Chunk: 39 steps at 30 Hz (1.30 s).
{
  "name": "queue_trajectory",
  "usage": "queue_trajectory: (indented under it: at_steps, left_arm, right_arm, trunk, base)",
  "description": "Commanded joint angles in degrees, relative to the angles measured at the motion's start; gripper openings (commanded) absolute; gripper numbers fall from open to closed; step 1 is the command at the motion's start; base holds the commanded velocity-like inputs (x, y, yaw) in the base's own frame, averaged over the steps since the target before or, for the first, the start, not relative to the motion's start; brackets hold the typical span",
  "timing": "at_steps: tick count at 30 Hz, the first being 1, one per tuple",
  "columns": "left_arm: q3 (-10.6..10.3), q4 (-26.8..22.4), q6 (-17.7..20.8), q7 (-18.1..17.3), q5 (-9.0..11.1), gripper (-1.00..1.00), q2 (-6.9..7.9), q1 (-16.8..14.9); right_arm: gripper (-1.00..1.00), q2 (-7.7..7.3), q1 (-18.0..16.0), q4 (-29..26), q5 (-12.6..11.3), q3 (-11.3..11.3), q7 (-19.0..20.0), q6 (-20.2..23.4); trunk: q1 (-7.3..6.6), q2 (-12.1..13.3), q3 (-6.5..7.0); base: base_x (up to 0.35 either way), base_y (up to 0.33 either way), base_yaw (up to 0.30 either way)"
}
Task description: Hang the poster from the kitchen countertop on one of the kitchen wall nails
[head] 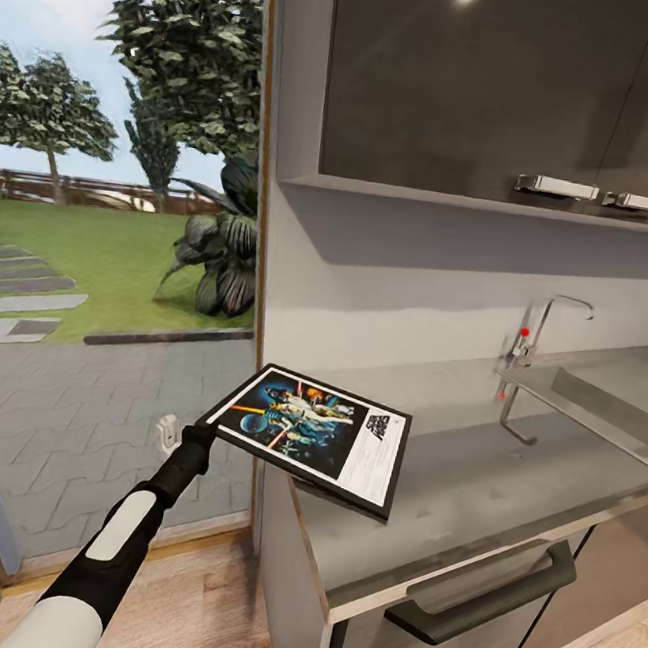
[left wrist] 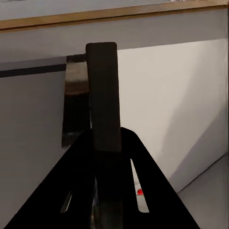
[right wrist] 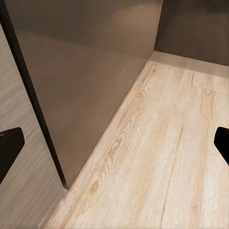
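Black frame: the poster [head: 313, 434], a rigid rectangle with white inner border and dark blue artwork, sits at centre of the head view, raised and tilted, its left corner beyond the end of the kitchen countertop [head: 507, 486].
Grasp: the left gripper [head: 199, 435] is clenched on the poster's left corner, arm rising from the lower left of the frame; in the left wrist view a dark finger [left wrist: 101, 95] lies flat against the frame edge.
Contact with slab: the lower right edge of the poster looks close to the grey surface; whether it touches cannot be told.
Right gripper: fingertips [right wrist: 9, 150] stand well apart, released, over pale wood floor [right wrist: 162, 157] beside grey cabinet fronts.
Handling, judged: stiff and probably light, but a corner hold gives long leverage, so the board may swing or twist in the pads; the smooth frame could slip.
Better hold, judged: mid-edge of a long side, clear of the top rail that must meet the nail.
Surroundings: chrome tap [head: 550, 325] and sink [head: 597, 400] at right; glass door [head: 102, 238] to a garden at left.
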Motion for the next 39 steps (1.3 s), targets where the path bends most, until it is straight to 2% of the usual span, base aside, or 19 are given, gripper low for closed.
queue_trajectory:
  at_steps: [1, 6, 10, 11, 16, 24, 36, 39]
  left_arm:
    - [0.3, -4.1, 0.8, -0.1, 0.9, -1.00, -0.03, 0.0]
    - [0.2, -6.3, 1.4, -0.1, 1.4, -1.00, -0.06, 0.0]
    - [0.2, -8.0, 2.8, -0.1, 3.0, -1.00, -0.06, 0.0]
    - [0.2, -8.6, 3.2, -0.1, 4.1, -1.00, -0.06, 0.0]
    - [0.2, -10.0, 3.4, -0.1, 5.1, -1.00, -0.06, 0.0]
    - [0.2, -11.1, 3.5, 0.0, 5.3, -1.00, -0.07, 0.0]
    - [0.7, -11.2, 3.7, -0.2, 5.3, -1.00, 0.01, 0.0]
    - [0.8, -11.2, 5.1, -0.4, 5.3, -1.00, 0.02, 0.0]
  right_arm:
    - [1.00, 0.00, 0.0, 0.1, 0.0, 0.0, -0.1, -0.2]
    - [1.00, 0.00, 0.0, 0.1, 0.0, 0.0, -0.1, -0.2]
    - [1.00, 0.00, 0.0, 0.1, 0.0, 0.0, -0.1, -0.2]
    - [1.00, 0.00, 0.0, 0.1, 0.0, 0.0, -0.1, -0.2]
    - [1.00, 0.00, 0.0, 0.1, 0.0, 0.0, -0.1, -0.2]
    - [1.00, -0.06, 0.0, 0.0, 0.0, -0.1, 0.0, -0.2]
    - [1.00, -0.01, 0.0, 0.0, 0.0, 0.0, -0.1, -0.2]
    - [1.00, 0.00, 0.0, 0.0, 0.0, 0.0, -0.1, -0.2]
  trunk:
    - [0.00, 0.0, -0.06]
    - [0.00, 0.0, -0.06]
    - [0.00, 0.0, -0.06]
    - [0.00, 0.0, -0.06]
    - [0.00, 0.0, -0.06]
    - [0.00, 0.0, -0.06]
    - [0.00, 0.0, -0.06]
    - [0.00, 0.0, -0.06]
  base:
    - [0.000, 0.000, 0.000]
    - [0.000, 0.000, 0.000]
    - [0.000, 0.000, 0.000]
    - [0.000, 0.000, 0.000]
    - [0.000, 0.000, 0.000]
    - [-0.074, 0.000, 0.000]
    - [-0.311, 0.000, 0.000]
    - [-0.334, 0.000, 0.000]
